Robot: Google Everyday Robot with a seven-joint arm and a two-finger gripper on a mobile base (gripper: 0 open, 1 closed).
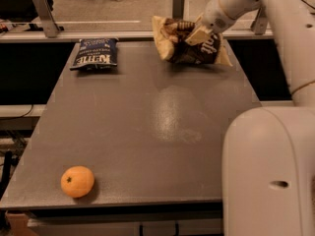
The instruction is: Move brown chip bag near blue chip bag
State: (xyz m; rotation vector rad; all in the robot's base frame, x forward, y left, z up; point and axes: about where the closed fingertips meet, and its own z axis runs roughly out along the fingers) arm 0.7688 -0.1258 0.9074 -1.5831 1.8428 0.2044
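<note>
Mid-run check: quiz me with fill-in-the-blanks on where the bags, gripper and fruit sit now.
1. The gripper is shut on the brown chip bag at the far ____ side of the table.
2. The blue chip bag lies at the far ____ corner.
3. The round fruit near the front-left corner is coloured ____.
Missing words: right; left; orange.
</note>
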